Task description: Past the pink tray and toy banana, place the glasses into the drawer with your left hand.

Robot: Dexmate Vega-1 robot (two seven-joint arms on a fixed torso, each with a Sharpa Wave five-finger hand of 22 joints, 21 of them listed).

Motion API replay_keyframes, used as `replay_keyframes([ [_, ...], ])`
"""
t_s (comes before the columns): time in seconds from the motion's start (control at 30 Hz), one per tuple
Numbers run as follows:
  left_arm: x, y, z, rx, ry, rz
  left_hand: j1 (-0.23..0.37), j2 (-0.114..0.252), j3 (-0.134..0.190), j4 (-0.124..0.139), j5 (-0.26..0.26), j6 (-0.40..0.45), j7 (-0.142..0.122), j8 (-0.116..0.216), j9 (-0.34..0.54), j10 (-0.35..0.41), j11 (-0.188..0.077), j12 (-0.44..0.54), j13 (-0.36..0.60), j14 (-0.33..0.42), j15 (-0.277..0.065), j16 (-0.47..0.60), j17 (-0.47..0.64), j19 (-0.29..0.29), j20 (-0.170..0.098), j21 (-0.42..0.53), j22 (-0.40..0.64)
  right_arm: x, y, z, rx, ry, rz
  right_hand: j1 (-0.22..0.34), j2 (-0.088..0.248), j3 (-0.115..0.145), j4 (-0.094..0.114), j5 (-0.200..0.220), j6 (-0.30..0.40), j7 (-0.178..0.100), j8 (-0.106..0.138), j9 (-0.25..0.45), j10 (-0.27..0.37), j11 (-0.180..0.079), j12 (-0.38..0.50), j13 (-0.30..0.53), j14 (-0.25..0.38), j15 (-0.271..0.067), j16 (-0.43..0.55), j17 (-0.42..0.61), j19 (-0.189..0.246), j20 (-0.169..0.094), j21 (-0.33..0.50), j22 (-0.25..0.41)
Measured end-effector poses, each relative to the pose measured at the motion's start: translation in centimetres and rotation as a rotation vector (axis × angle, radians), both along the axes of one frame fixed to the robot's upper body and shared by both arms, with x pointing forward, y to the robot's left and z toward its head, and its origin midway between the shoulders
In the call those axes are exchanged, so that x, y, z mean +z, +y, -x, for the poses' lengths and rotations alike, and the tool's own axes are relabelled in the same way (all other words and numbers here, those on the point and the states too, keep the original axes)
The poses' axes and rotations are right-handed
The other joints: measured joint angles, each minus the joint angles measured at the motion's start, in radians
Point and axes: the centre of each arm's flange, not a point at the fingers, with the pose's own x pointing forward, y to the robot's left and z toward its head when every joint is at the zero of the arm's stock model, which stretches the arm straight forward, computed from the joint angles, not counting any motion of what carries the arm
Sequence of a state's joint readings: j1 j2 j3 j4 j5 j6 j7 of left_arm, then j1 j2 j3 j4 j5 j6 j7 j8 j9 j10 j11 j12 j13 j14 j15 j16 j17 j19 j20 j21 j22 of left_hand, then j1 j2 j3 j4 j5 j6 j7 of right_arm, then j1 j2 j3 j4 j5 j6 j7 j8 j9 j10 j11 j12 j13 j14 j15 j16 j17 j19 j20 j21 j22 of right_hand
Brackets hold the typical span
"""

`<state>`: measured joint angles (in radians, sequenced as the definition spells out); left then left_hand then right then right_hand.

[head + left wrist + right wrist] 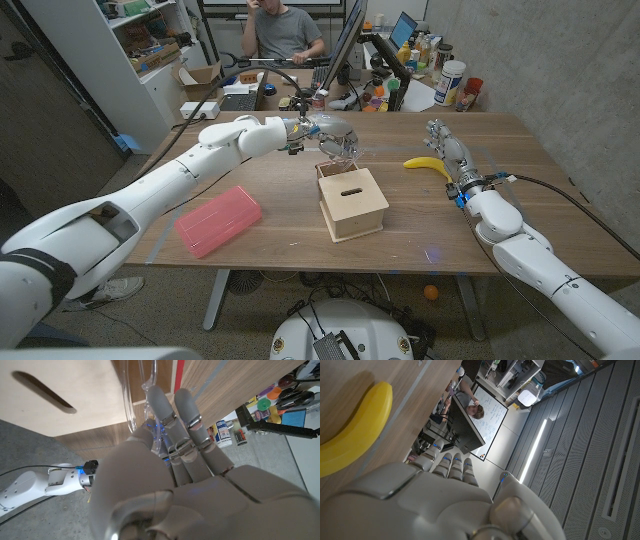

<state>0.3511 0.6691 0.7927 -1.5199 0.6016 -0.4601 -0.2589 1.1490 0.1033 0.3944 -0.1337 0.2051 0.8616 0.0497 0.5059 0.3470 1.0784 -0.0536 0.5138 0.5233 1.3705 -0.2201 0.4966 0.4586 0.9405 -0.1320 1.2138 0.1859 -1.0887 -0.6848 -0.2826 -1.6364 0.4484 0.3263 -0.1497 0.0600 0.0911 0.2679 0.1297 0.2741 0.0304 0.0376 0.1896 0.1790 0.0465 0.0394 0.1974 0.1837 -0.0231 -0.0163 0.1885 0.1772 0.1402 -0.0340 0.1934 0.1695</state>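
Left hand [336, 132] above the back of the wooden drawer box [352, 203], fingers [172, 420] closed on the clear glasses [345, 152], which hang over the open drawer. Right hand [446, 150] upright beside the banana [428, 165], holding nothing, fingers loosely apart. Pink tray [218, 220] left of the box.

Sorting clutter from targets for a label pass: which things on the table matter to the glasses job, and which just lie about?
Job: glasses, held by the left hand; wooden drawer box.
Lying about: pink tray; toy banana; right hand, holding nothing.
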Motion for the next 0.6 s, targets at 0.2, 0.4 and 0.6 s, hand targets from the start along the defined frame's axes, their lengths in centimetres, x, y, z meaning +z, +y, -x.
replay_keyframes([
  [0.2,-0.49,0.09,-0.01,0.025,-0.049,-0.07,-0.001,-0.001,0.0,0.0,0.0,0.0,0.0,-0.001,0.0,-0.004,-0.004,-0.004,0.007,0.0,0.0,-0.006,-0.003,-0.007,0.0,0.0,0.0,0.24,0.39,-0.17,0.003,0.001,0.002,0.0,0.0,0.0,0.0,0.0,0.0,0.0,0.0,0.0,0.0,0.0,0.0,0.0,0.0,0.0,0.0,0.0,0.0,0.0,0.0,0.0],
  [0.4,-0.74,0.18,-0.06,0.039,-0.084,-0.109,-0.003,-0.002,0.0,0.0,0.0,0.0,0.0,-0.007,0.0,-0.004,-0.004,-0.005,0.004,0.0,0.0,-0.012,-0.005,-0.011,0.004,0.004,-0.005,0.38,0.65,-0.44,0.003,0.003,0.003,0.0,0.0,0.0,0.0,0.0,0.0,0.0,0.0,0.0,0.0,0.0,0.0,0.0,0.0,0.0,0.0,0.0,0.0,0.0,0.0,0.0],
  [0.6,-0.9,0.21,-0.15,0.05,-0.103,-0.136,-0.01,-0.003,0.0,0.0,-0.004,0.001,0.0,-0.014,-0.012,-0.016,-0.016,-0.038,-0.027,-0.016,0.003,-0.038,-0.03,-0.012,0.002,0.008,-0.005,0.42,0.78,-0.69,0.004,0.006,0.004,0.0,0.0,0.0,0.0,0.0,0.0,0.0,0.0,0.0,0.0,0.0,0.0,0.0,0.0,0.0,0.0,0.0,0.0,0.0,0.0,0.0],
])
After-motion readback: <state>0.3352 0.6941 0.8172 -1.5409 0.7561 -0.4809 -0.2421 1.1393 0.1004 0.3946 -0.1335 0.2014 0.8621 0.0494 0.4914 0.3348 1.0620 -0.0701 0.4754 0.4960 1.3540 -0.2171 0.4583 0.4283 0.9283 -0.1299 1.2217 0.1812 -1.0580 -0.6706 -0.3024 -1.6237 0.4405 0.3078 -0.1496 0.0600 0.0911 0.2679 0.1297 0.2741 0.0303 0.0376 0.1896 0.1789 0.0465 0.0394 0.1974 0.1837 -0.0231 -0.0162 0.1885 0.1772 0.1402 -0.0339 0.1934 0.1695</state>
